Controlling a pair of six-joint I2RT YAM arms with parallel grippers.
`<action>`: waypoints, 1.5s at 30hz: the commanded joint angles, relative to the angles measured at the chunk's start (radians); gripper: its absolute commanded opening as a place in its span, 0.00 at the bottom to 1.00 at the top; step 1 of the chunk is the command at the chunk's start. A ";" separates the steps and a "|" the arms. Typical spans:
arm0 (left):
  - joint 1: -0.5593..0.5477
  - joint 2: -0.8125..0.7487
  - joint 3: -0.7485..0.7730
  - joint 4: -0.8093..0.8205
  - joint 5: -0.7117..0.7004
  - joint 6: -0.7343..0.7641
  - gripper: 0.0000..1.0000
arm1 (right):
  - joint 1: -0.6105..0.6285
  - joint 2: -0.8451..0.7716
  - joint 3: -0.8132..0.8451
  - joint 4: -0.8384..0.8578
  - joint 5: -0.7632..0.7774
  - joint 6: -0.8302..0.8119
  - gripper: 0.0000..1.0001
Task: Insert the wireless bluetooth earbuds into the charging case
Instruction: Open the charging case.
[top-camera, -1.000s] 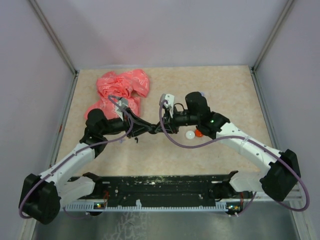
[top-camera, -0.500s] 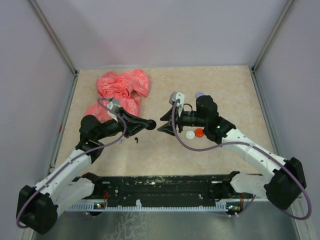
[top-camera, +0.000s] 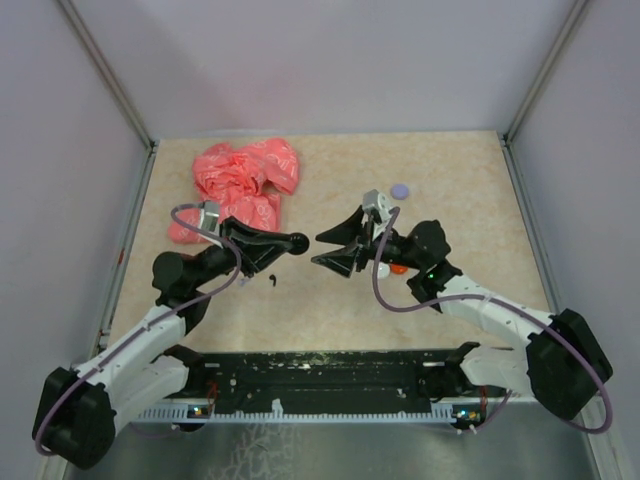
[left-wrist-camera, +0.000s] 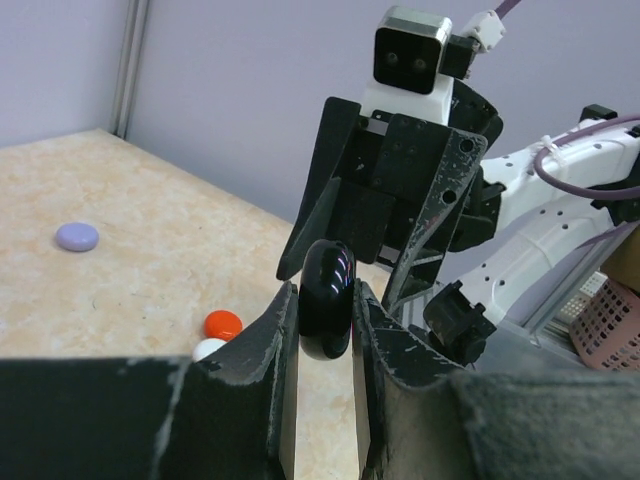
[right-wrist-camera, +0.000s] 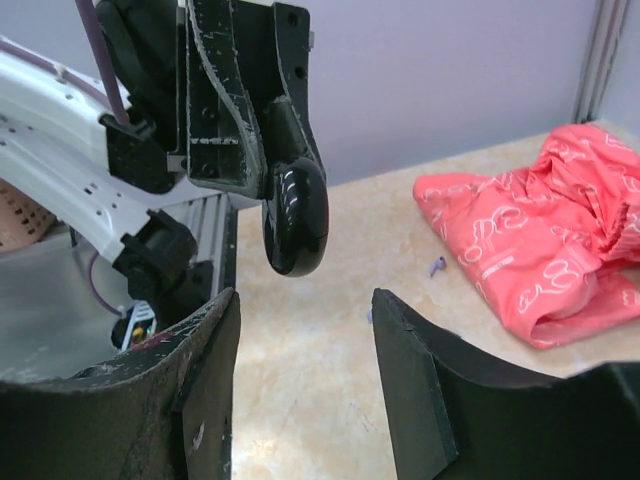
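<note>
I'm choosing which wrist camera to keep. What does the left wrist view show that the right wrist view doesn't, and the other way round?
Only the left wrist view shows a purple disc, an orange disc and a white disc. Only the right wrist view shows the pink bag and, beside it, what looks like a tiny purple earbud. Both show the glossy black case pinched in the left claw.
</note>
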 joint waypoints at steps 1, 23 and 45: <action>-0.003 0.027 -0.024 0.203 0.023 -0.092 0.00 | 0.013 0.041 -0.015 0.342 -0.002 0.143 0.55; -0.064 0.059 -0.047 0.312 -0.043 -0.079 0.00 | 0.119 0.168 0.026 0.481 0.075 0.197 0.37; -0.067 -0.015 0.007 0.015 -0.028 0.065 0.69 | 0.120 0.102 0.035 0.317 -0.023 0.056 0.00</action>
